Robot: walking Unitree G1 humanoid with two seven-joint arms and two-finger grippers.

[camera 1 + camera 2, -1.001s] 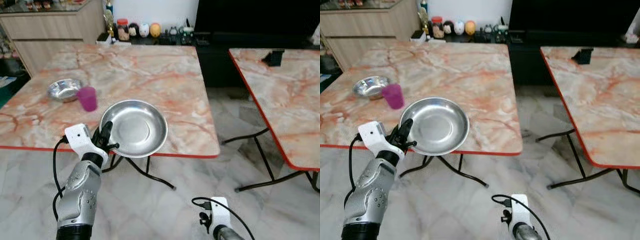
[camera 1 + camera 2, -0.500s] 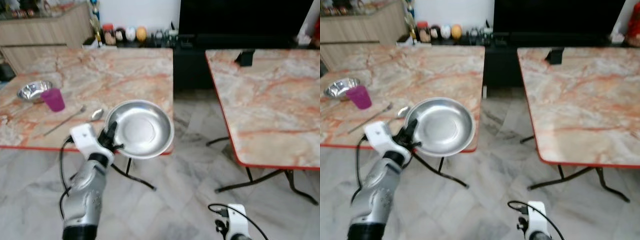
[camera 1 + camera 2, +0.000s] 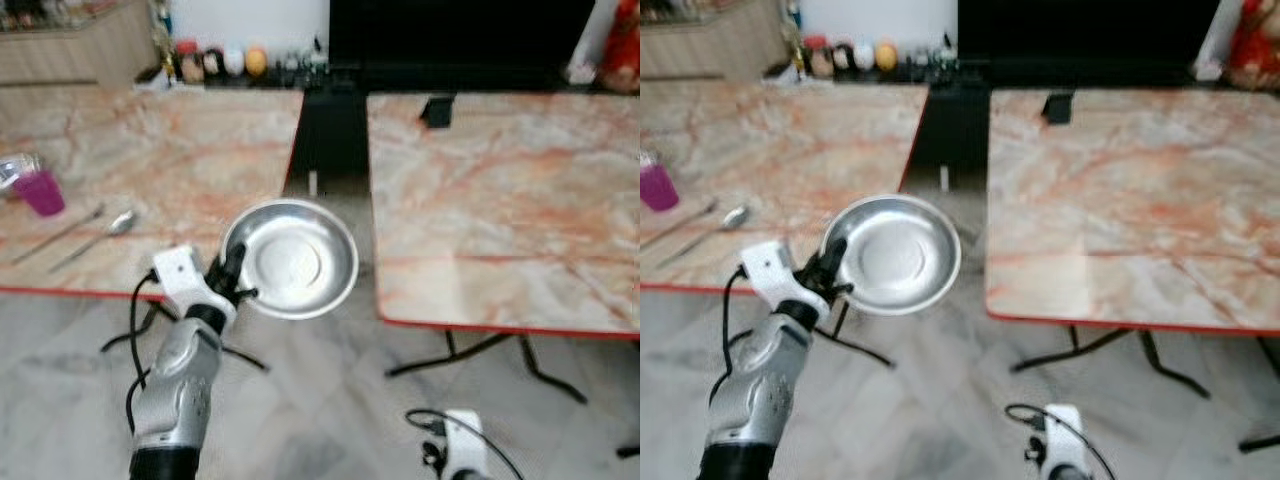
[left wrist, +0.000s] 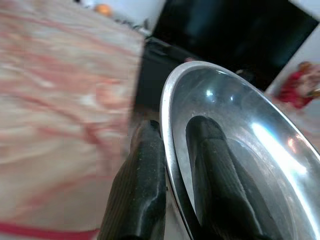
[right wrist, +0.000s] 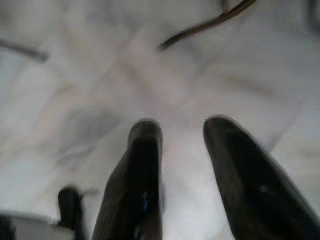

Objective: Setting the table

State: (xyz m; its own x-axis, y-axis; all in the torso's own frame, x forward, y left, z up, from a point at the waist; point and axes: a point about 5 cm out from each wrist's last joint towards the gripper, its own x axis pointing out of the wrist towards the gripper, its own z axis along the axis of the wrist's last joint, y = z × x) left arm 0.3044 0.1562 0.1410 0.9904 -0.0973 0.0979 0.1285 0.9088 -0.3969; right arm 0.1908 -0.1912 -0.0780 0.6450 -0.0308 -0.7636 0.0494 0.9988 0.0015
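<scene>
1. The pink cup (image 3: 41,191) sits right at the left edge, and the shiny thing beside it is cut off, can't tell what it is.
2. The little jars (image 3: 215,62) along the back counter are too blurry and small to make out.
3. The steel plate (image 4: 235,150) runs off the frame in the left wrist view.
4. The right wrist view is pure motion blur: pale floor (image 5: 210,65), smeared dark fingers (image 5: 142,170).
5. The red object (image 3: 620,45) at top right is cropped.
</scene>
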